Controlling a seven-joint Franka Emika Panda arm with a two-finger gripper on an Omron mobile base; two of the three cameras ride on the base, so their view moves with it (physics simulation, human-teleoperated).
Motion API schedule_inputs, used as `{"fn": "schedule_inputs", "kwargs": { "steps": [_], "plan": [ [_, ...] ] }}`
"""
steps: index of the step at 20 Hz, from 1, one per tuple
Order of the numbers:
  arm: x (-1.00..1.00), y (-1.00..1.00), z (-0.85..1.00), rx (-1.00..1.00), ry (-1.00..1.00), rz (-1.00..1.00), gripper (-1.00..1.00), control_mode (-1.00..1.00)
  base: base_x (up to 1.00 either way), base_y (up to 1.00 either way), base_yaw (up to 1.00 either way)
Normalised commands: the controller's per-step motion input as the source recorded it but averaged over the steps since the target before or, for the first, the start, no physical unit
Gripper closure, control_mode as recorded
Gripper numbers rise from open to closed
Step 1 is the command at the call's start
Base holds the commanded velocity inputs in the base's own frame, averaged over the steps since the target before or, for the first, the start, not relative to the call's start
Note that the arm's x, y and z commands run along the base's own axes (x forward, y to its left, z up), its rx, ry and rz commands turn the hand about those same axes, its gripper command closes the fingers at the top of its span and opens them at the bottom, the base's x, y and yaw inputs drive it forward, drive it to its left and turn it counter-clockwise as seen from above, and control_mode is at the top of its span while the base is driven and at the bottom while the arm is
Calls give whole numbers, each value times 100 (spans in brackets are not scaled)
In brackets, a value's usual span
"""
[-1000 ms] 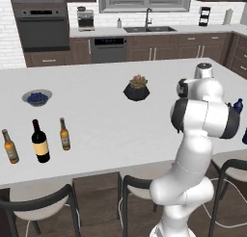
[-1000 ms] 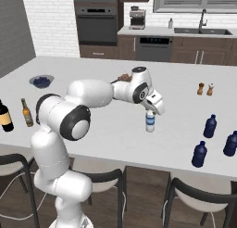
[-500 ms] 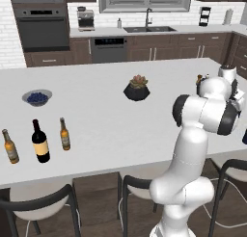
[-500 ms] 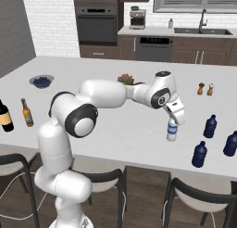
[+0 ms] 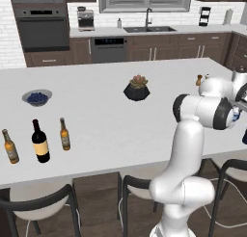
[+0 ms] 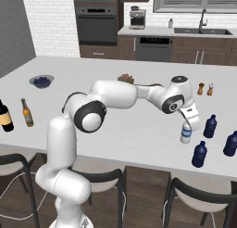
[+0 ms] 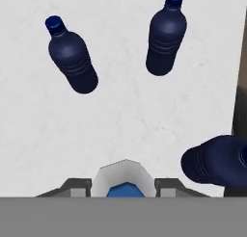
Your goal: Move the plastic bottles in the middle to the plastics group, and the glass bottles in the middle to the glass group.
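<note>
My gripper (image 6: 188,127) is shut on the clear plastic bottle (image 6: 185,134) with a blue cap and blue label, held upright low over the counter's right end. In the hand view the bottle's cap (image 7: 125,182) sits between my fingers (image 7: 77,187). Three dark blue bottles stand close around it (image 6: 210,126), (image 6: 230,143), (image 6: 199,154), and show ahead of the hand (image 7: 72,55), (image 7: 166,36), (image 7: 217,161). Far left stand the tall dark wine bottle (image 5: 39,141) and two amber beer bottles (image 5: 64,134), (image 5: 10,146). Whether the held bottle touches the counter I cannot tell.
A potted succulent (image 5: 137,89) sits mid-counter and a bowl of blueberries (image 5: 37,97) at the left. Salt and pepper shakers (image 6: 205,89) stand behind the blue bottles. Stools (image 6: 194,197) line the near counter edge.
The arm has swung to the right with the clear bottle in its grip, bringing it from mid-counter to beside the dark blue bottles.
</note>
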Motion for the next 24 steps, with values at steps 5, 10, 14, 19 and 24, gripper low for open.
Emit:
{"fn": "schedule_inputs", "kwargs": {
  "steps": [5,10,14,19,24],
  "plan": [
    [0,0,-39,-1,0,0,100,-100,0,0,0],
    [22,-18,-17,-6,0,0,100,-100,0,0,0],
    [31,-24,-19,-3,0,0,100,-100,0,0,0],
    [13,-11,-18,0,0,0,100,-100,0,0,0],
    [2,-6,-29,0,0,0,100,-100,0,0,0]
  ]
}}
